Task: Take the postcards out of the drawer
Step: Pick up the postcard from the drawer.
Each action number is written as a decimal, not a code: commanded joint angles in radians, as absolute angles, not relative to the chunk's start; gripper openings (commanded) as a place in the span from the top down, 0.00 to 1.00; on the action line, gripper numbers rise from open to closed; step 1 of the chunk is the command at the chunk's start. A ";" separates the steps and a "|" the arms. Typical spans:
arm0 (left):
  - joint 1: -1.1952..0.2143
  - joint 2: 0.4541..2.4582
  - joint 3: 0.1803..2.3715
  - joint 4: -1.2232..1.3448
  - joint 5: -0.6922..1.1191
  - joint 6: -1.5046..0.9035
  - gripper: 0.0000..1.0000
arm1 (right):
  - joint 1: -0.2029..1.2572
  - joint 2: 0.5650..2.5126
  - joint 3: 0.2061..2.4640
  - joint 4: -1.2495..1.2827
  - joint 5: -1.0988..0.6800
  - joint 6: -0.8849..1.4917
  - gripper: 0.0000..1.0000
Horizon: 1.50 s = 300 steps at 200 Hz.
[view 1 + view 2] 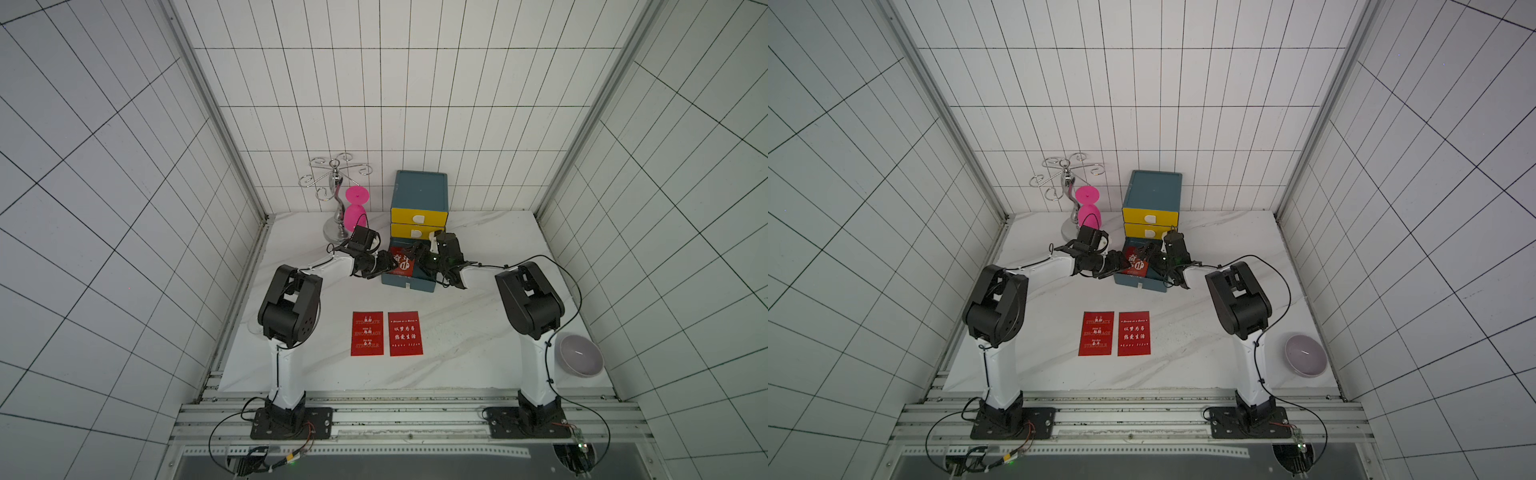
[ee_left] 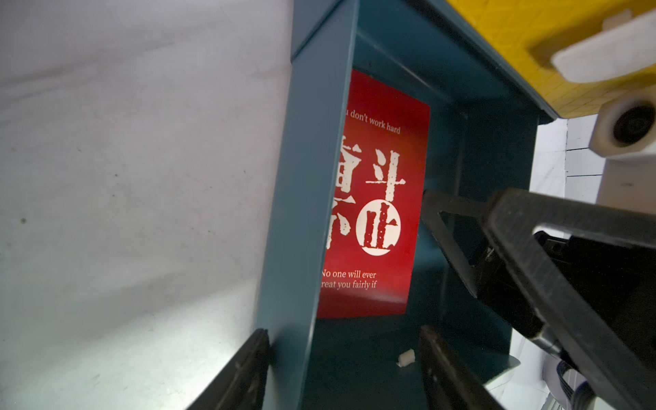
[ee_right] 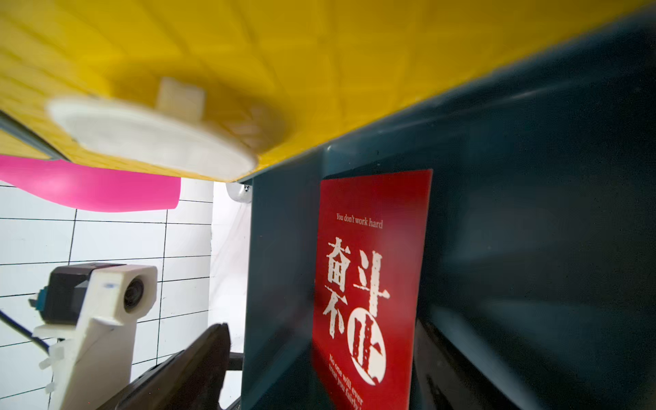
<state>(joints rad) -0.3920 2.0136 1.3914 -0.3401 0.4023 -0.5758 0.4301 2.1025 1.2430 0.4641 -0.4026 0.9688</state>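
Red postcards (image 1: 367,333): two flat on the near table (image 1: 465,340), third postcard (image 2: 376,213) inside the open teal drawer (image 2: 301,213). Left claw (image 2: 342,330) wide, straddling its left wall; right claw (image 1: 417,254) spread too, beside that card.

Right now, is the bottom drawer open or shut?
Open. The bottom drawer sticks out past the yellow drawers, with a red postcard showing inside.

We list three red postcards, white print with Chinese characters. Postcard one (image 1: 368,333) and postcard two (image 1: 405,333): flat, face up, side by side on the table (image 1: 478,332), 6 o'clock of the drawer (image 1: 409,286). Postcard three (image 2: 376,198): inside that open teal drawer.
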 commanded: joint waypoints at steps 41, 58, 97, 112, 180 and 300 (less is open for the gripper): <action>-0.401 2.039 1.422 -0.331 0.421 -0.568 0.34 | 0.423 2.080 1.188 0.664 -0.429 1.031 0.25; -0.401 2.040 1.422 -0.331 0.420 -0.569 0.34 | 0.422 2.086 1.190 0.678 -0.434 1.038 0.28; -0.400 2.036 1.424 -0.331 0.416 -0.568 0.34 | 0.422 2.107 1.208 0.634 -0.434 1.043 0.38; -0.399 2.031 1.423 -0.331 0.413 -0.569 0.34 | 0.422 2.115 1.210 0.613 -0.425 1.052 0.43; -0.394 1.991 1.434 -0.331 0.423 -0.580 0.34 | 0.422 2.132 1.216 0.556 -0.399 1.057 0.65; -0.333 1.856 1.365 -0.324 0.431 -0.587 0.34 | 0.404 2.070 1.224 0.560 -0.440 1.096 1.00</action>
